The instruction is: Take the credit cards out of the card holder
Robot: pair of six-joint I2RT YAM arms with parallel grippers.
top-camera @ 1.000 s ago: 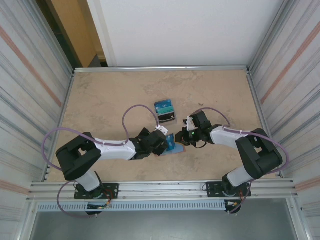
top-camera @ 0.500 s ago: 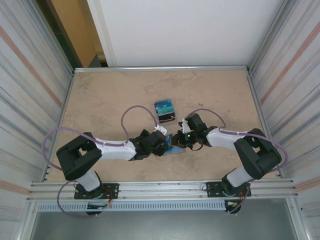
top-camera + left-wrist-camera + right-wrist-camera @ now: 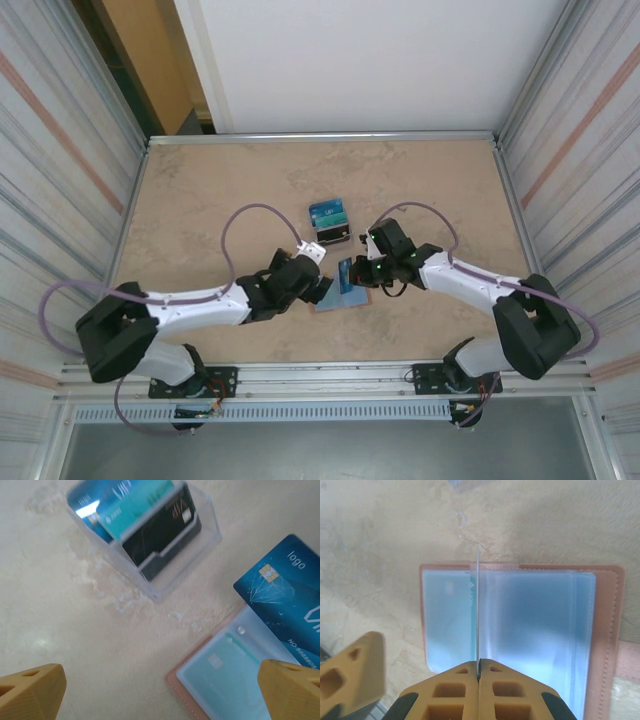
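Blue credit card (image 3: 282,592) is pinched edge-up in the closed right gripper (image 3: 478,672), over the open card holder (image 3: 605,630), which lies just below the top view's centre on the beige marbled table (image 3: 200,200). The left gripper (image 3: 160,687) gapes wide beside it. Ribbed metal walls (image 3: 50,150) flank the table, and a white panel (image 3: 350,60) backs it.

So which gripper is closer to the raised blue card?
Right. The right gripper is shut on the blue card, holding it by one edge above the card holder; the left gripper is open beside it, not gripping it.
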